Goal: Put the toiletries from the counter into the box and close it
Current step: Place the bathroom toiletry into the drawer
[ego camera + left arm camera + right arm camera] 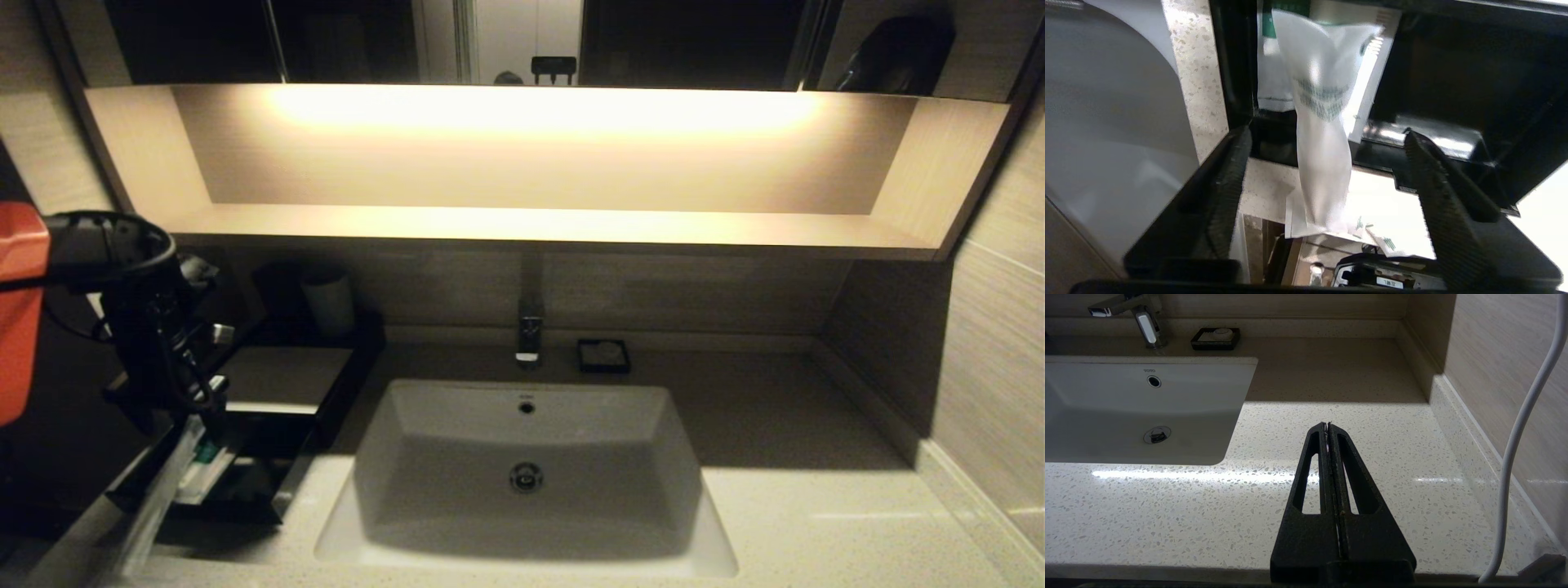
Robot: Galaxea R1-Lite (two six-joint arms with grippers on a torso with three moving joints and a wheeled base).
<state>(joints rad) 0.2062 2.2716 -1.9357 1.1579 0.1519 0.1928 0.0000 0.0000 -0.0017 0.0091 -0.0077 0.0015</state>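
A: Left wrist view: the left gripper stands spread; a white green-printed sachet hangs between, over the black slide-out drawer at eight o'clock of the basin.
B: Some sachets in; drawer still open; right gripper pressed together, idle.

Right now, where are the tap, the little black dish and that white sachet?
tap [529, 331]: head view, its upright body.
black dish [603, 356]: head view, its middle.
white sachet [1323, 155]: left wrist view, its midsection.

The counter is pale speckled stone, polished and glossy. The basin looks like smooth white glazed ceramic, the tap shiny metal. A sachet is thin crinkled white wrapping. The right claw is matt, grainy black plastic
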